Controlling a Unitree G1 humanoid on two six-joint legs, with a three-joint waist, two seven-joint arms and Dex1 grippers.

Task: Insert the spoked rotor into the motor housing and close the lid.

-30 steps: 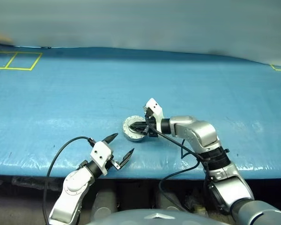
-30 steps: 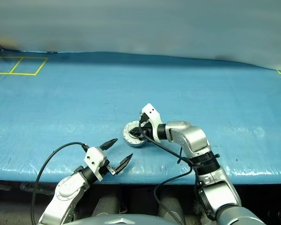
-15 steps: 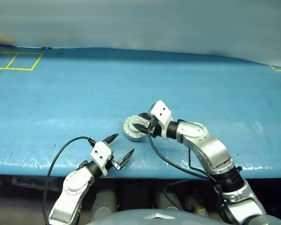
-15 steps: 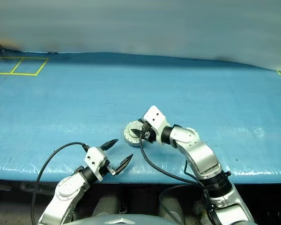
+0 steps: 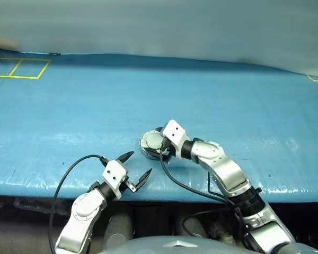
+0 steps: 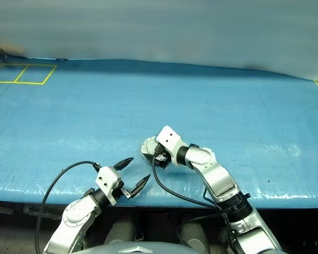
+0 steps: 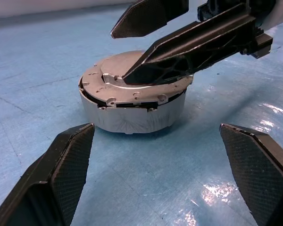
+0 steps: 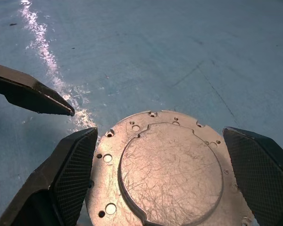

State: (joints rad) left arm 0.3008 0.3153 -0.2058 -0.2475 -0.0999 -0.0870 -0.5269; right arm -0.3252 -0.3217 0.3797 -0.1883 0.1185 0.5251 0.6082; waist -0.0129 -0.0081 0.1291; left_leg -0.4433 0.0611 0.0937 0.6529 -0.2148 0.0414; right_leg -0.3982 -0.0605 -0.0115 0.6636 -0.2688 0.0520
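Where a blue sheet (image 5: pixel 85 106) covers the table, yellow taped squares (image 5: pixel 18 67) mark its far left corner and a pale wall stands behind. One housing (image 7: pixel 132 113), one lid (image 8: pixel 172 172) seated on it, mid-table. Two grippers: right gripper (image 5: pixel 161 145) spread wide over the lid, grasping nothing; left gripper (image 5: pixel 138 166) spread, empty, nearer the table's edge.

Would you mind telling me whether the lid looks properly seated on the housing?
Not quite: in the left wrist view the lid sits slightly askew on the motor housing, with a dark gap showing under its near edge.
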